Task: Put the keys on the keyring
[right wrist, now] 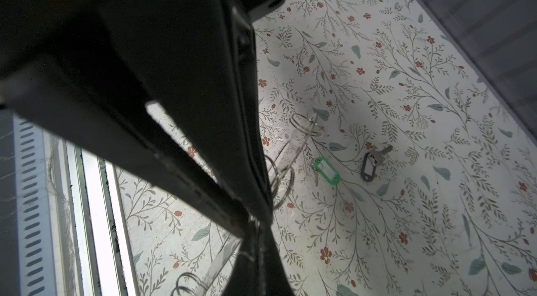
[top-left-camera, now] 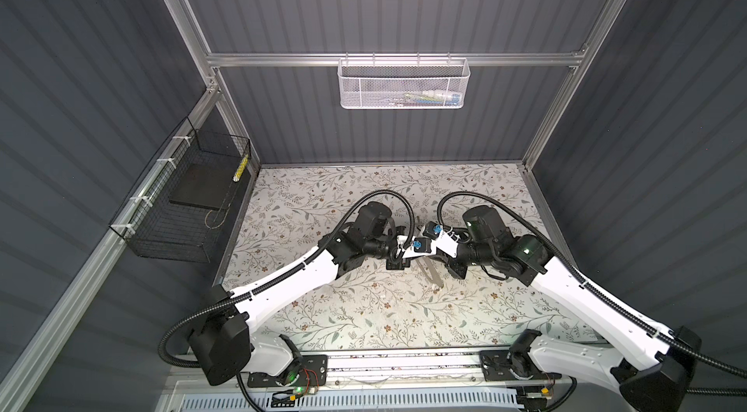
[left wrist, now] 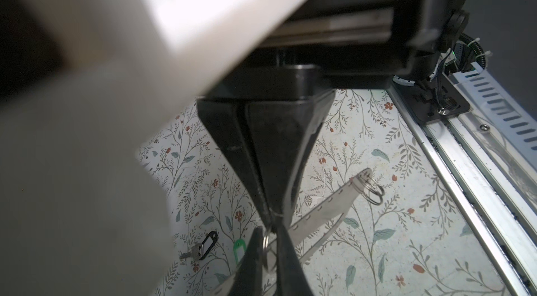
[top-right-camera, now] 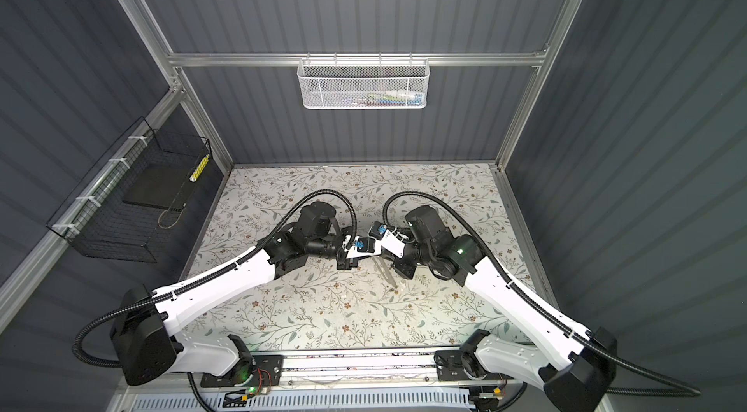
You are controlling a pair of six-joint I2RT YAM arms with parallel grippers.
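Observation:
The keyring's green tag (right wrist: pixel 328 171) lies flat on the floral table (top-left-camera: pixel 364 309), its thin ring and a key (right wrist: pixel 316 177) at one end. The same green tag (left wrist: pixel 239 248) peeks out beside my left fingers. A black tag (right wrist: pixel 369 168) with another key (right wrist: pixel 381 153) lies close by. My left gripper (left wrist: pixel 268 240) is shut on a plain metal ring (left wrist: pixel 265 248) belonging to a clear plastic strip (left wrist: pixel 328 210). My right gripper (right wrist: pixel 257 230) is shut, tip to tip with the left one above the strip. Whether it pinches anything is hidden.
More loose rings (left wrist: pixel 373 190) hang at the far end of the clear strip (top-left-camera: pixel 431 274). A white mesh basket (top-left-camera: pixel 402 84) hangs on the back wall and a black wire basket (top-left-camera: pixel 182 204) on the left wall. A metal rail (top-left-camera: pixel 404 361) runs along the table's front.

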